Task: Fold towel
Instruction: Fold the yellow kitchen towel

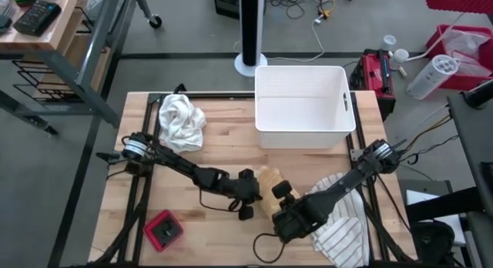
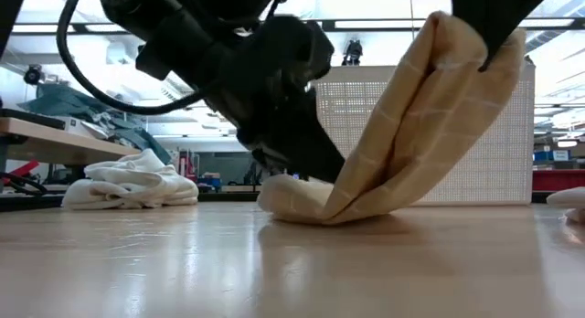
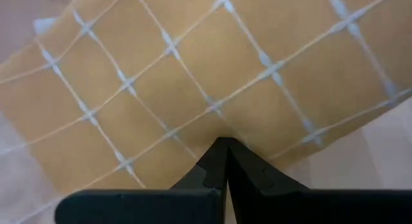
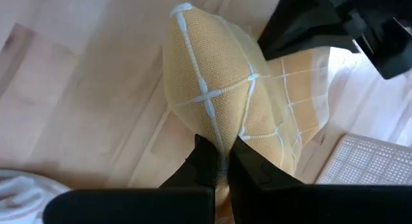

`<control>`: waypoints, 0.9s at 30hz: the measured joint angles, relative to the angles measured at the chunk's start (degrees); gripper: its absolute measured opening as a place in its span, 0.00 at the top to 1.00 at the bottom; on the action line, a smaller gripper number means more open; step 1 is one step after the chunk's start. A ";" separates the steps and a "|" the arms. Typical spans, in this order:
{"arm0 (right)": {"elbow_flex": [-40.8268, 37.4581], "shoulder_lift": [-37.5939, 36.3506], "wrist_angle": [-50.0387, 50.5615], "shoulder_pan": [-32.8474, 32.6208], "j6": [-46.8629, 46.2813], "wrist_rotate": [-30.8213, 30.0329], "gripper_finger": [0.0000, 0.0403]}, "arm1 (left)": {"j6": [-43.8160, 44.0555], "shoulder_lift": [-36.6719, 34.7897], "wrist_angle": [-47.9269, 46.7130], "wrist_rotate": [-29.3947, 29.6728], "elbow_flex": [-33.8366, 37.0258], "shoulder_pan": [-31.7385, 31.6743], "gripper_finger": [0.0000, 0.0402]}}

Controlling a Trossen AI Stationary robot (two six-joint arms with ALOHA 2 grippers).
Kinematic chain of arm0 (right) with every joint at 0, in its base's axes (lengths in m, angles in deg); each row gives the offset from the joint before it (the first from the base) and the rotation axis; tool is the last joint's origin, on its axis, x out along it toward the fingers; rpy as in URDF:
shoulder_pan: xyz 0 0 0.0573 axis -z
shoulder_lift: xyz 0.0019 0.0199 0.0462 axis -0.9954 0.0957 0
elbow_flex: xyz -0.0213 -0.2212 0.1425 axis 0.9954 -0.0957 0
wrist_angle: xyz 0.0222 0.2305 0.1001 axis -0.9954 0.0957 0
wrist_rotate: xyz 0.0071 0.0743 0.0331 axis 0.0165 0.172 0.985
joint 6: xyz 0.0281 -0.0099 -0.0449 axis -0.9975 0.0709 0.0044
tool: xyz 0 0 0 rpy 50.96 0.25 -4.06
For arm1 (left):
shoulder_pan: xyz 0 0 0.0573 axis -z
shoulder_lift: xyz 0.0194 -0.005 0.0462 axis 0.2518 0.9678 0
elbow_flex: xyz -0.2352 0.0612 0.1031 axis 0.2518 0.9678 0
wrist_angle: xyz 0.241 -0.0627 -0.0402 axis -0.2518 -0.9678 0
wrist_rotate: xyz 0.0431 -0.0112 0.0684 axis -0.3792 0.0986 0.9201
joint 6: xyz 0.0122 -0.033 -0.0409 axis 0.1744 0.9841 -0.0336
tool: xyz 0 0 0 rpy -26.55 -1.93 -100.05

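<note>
A yellow towel [image 1: 267,178] with a white grid lies mid-table, between my two grippers. In the low view it rises as a folded peak [image 2: 430,108] from a low end on the wood [image 2: 292,201]. My left gripper [image 1: 258,191] comes slanting down from the table's left and is shut at that low end [image 3: 225,143]. Over the towel, my right gripper [image 4: 222,161] is shut on its raised part. My left gripper touches the towel near its low end with its shut fingertips, no cloth between them, slanting down from the table's left. That end rests on the table [image 2: 283,195]; one layer or several I cannot tell. My right gripper pinches a folded ridge of the towel [image 4: 219,130] between its two fingers, from above, pointing steeply down. The ridge is lifted off the table [image 2: 457,39], and the cloth slopes down from it to the low end.
A white bin [image 1: 304,106] stands at the far middle of the table. A crumpled white towel [image 1: 181,122] lies far left, a striped towel [image 1: 343,233] lies near right under my right arm, and a red object [image 1: 163,229] sits near left.
</note>
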 joint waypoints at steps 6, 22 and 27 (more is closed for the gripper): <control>0.97 -0.20 0.30 2.01 2.34 0.67 0.98 | -0.57 1.40 -2.27 -0.07 -0.56 -0.55 1.00; 3.03 -0.73 -2.37 11.42 9.18 9.05 0.98 | -1.53 4.19 1.46 -12.92 -0.50 -1.20 1.00; 2.01 -0.96 -8.56 13.53 12.01 15.59 0.98 | -2.67 4.29 2.87 -13.70 -0.22 -0.89 1.00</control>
